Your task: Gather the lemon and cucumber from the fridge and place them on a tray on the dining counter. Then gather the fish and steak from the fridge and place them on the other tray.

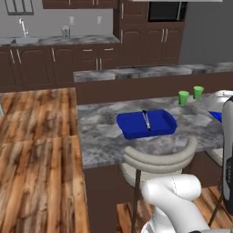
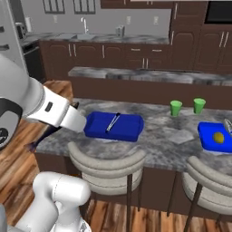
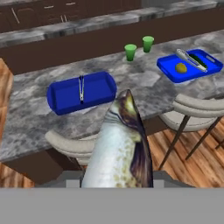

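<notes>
**Silver-grey fish up front, blue trays waiting beyond**

Left base view first: the dining counter (image 1: 104,136) runs across the middle with its marbled grey top, and one blue tray (image 1: 146,123) sits on it with a pair of thin metal tongs (image 1: 146,119) lying inside. Two green cups (image 1: 190,95) stand farther back. A pale stool (image 1: 157,157) tucks under the counter's near edge.

Over to the right base view: the white arm reaches across from the left, its end just short of that same tray (image 2: 114,126). Off to the right, the second tray (image 2: 216,136) carries the lemon (image 2: 219,137).

Now the hand view, and here's the action: the pincer (image 3: 117,181) is clenched on the fish (image 3: 120,146), which rises straight ahead of it, silvery belly and dark mottled back pointing toward the counter. Ahead and to the left lies the near tray (image 3: 81,92). Ahead to the right, the far tray (image 3: 190,65) holds the lemon (image 3: 181,68) and, beside it, the dark green cucumber (image 3: 200,58), a second pair of tongs (image 3: 190,60) lying along the cucumber.
</notes>
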